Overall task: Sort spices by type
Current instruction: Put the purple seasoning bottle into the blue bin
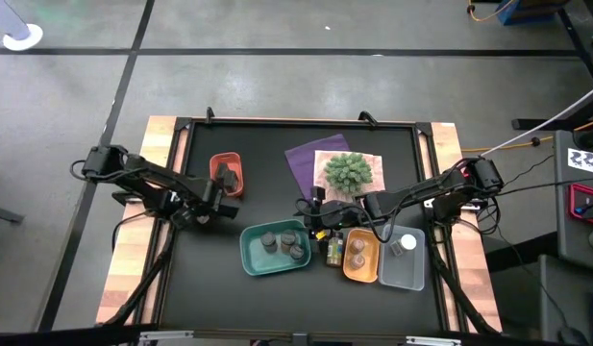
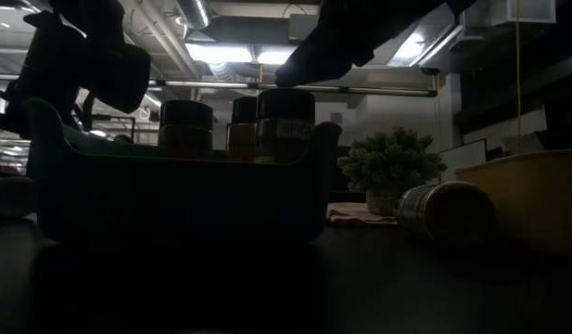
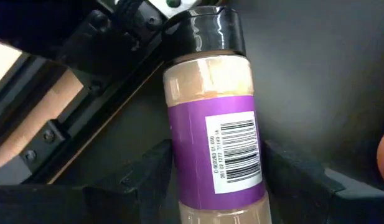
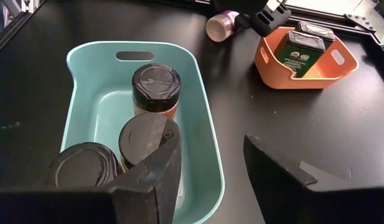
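Observation:
My left gripper (image 1: 208, 204) is at the table's left, just near of the orange-red tray (image 1: 226, 174), and is part open around a purple-labelled spice jar (image 3: 213, 143) with a black cap and pale contents. My right gripper (image 4: 210, 180) is open and holds nothing. It hangs over the right rim of the teal tray (image 4: 207, 143): one finger above the jars, the other above the bare table. Several dark-lidded jars (image 4: 155, 87) stand upright in the teal tray. Another jar (image 1: 333, 252) lies on its side between the teal and yellow trays. A white-capped jar (image 1: 407, 244) sits in the clear tray. My left gripper has the purple-labelled jar between its two fingers (image 3: 155, 171), which lie on either side of the label's lower part (image 3: 198, 180). The jar lies along the fingers, its black cap (image 3: 210, 28) pointing away from the wrist. Whether it is clear of the table I cannot tell.
A spiky green plant (image 1: 348, 173) stands on purple and pink cloths at the far middle. The orange-red tray holds dark-lidded containers (image 4: 307, 38). The yellow tray (image 1: 361, 259) and clear tray (image 1: 404, 269) lie near the right. Bare black table shows in front of the trays.

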You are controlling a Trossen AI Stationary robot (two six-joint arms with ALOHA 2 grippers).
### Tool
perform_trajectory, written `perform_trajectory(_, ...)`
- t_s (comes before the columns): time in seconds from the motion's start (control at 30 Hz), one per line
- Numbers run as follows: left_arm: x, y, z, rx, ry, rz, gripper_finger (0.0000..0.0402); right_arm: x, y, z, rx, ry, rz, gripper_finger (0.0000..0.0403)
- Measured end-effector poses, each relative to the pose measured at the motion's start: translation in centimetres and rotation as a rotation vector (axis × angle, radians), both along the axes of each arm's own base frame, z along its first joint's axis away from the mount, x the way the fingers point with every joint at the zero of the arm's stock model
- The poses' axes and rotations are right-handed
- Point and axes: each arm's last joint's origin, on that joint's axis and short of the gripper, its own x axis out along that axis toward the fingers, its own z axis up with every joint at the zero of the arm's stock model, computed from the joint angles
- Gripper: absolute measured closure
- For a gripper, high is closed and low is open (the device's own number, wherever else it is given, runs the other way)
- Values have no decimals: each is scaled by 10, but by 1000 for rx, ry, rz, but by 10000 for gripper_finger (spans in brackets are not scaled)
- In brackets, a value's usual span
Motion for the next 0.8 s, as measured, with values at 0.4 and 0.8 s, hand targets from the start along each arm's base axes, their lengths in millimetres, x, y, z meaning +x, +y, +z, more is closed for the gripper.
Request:
perform_trajectory(0.4, -1, -10, 0, -95, 34, -244, 171, 0, 0, 0, -1, 5, 0, 230)
perform_trajectory(0.8, -4, -32, 0, -99, 39, -428, 171, 0, 0, 0, -1, 5, 0, 230)
